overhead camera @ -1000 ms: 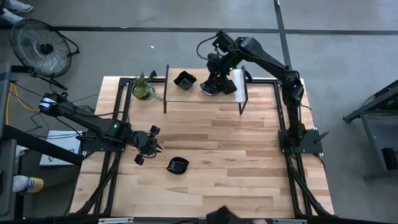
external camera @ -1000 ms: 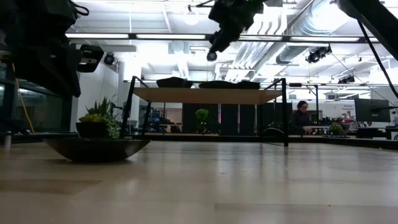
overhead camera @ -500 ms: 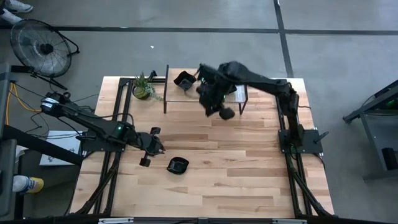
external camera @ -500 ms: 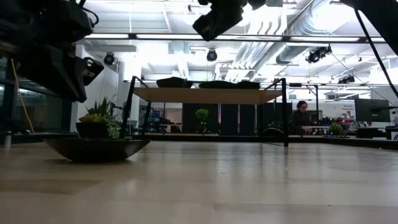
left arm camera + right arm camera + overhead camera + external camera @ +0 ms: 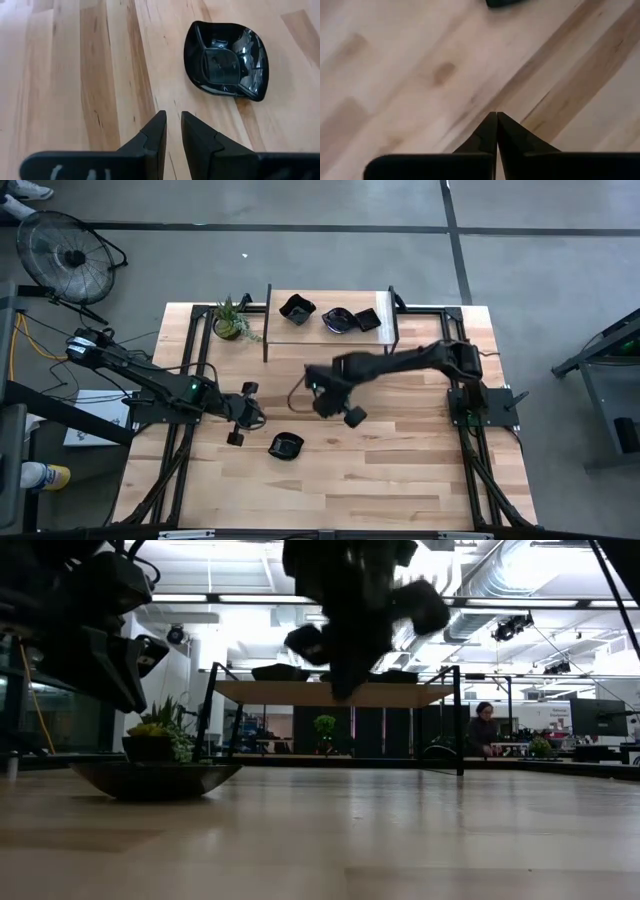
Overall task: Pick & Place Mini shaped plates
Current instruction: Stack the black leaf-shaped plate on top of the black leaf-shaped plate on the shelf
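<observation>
One mini shaped plate [image 5: 286,446], glossy black with a squarish well, rests on its base on the wooden table; it also shows in the left wrist view [image 5: 226,61] and the low view [image 5: 155,778]. Three more black plates [image 5: 337,320] sit on the raised shelf [image 5: 330,335] at the far edge. My left gripper [image 5: 250,417] hovers just left of the table plate, its fingers [image 5: 172,120] a narrow gap apart with nothing between them. My right gripper [image 5: 325,398] hangs over the table's middle, pointing steeply down, shut and empty [image 5: 496,116].
A small potted plant [image 5: 232,320] stands at the far left corner beside the shelf's left post [image 5: 267,320]. Black frame rails run along the table's left and right sides. Bare wood lies in the near half of the table. A person sits far back in the room [image 5: 485,730].
My right gripper has swung from the shelf at the far edge down and toward the near side, to above the table's middle. The plates on the shelf stay where they were. The plate on the table has not moved.
</observation>
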